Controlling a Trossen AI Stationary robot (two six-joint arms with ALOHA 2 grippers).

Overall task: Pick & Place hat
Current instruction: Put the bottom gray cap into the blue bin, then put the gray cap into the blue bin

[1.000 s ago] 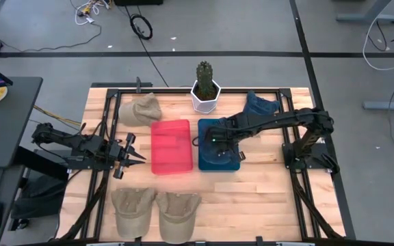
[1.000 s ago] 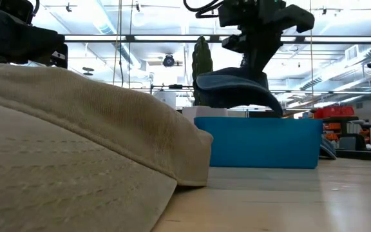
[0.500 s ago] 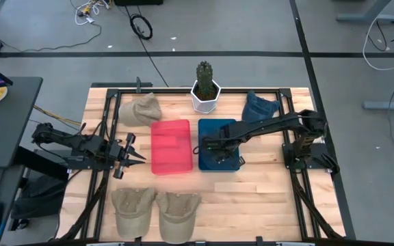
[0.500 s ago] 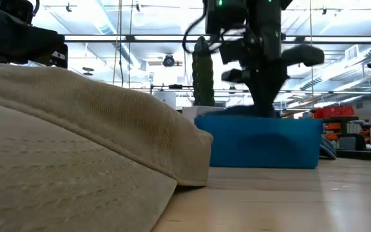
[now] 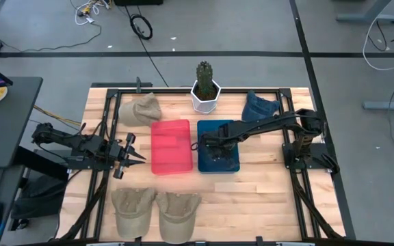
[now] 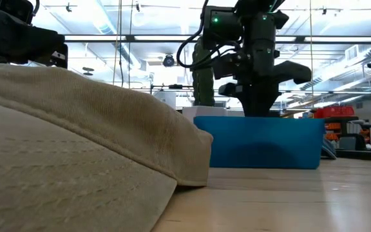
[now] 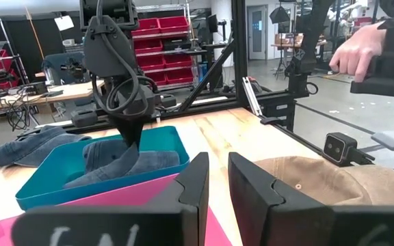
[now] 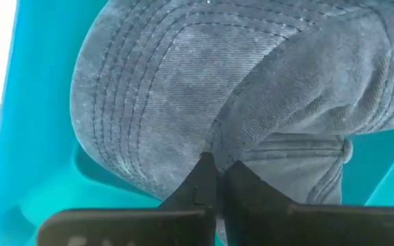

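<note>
The right tool [image 8: 214, 179] reaches down into the blue plastic bin [image 5: 218, 145] at the middle of the wooden worktop [image 5: 265, 198], its fingers pinched together on the faded blue denim hat [image 8: 238, 89] lying inside. The left tool [image 5: 130, 157] waits by the worktop's left edge, fingers slightly apart, holding nothing.

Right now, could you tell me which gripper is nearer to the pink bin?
The left gripper, waiting on one side of the pink bin. The right gripper is farther off, shut on the denim hat inside the blue bin, on the pink bin's other side.
</note>
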